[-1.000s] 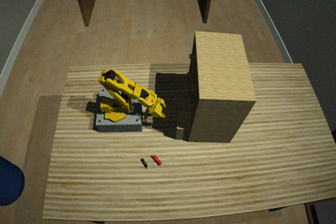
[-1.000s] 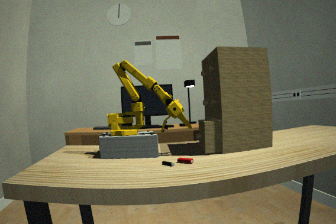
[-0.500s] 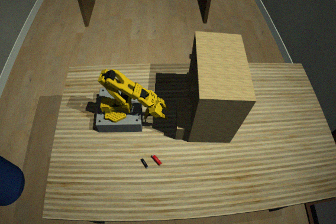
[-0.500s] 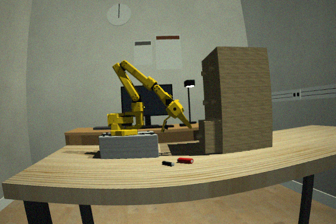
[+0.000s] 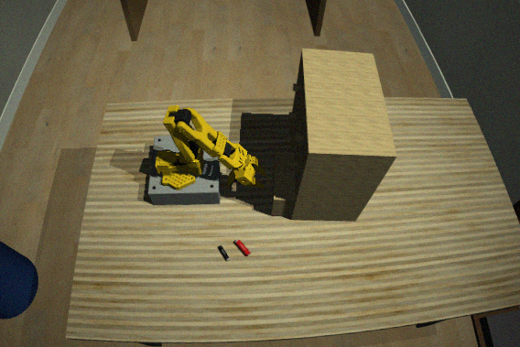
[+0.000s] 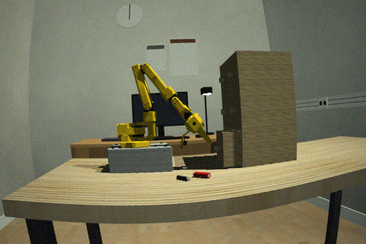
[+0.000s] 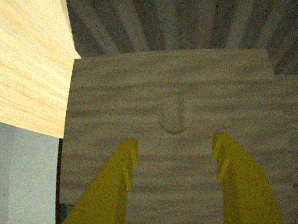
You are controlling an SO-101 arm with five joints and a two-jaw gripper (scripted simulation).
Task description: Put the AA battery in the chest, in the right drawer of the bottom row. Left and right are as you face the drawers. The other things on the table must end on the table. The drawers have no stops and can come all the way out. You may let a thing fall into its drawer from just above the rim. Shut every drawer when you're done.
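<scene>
On the striped wooden counter (image 5: 320,268) (image 6: 129,195), a black battery (image 5: 223,253) (image 6: 183,178) and a red battery (image 5: 242,247) (image 6: 202,174) lie near each other, any lettering too small to read; I cannot tell which is AA. The claw (image 5: 246,184) (image 6: 196,145) (image 7: 175,137) is parted, empty, before the pulled-out bottom-right drawer (image 5: 278,207) (image 6: 230,148) (image 7: 115,110).
</scene>
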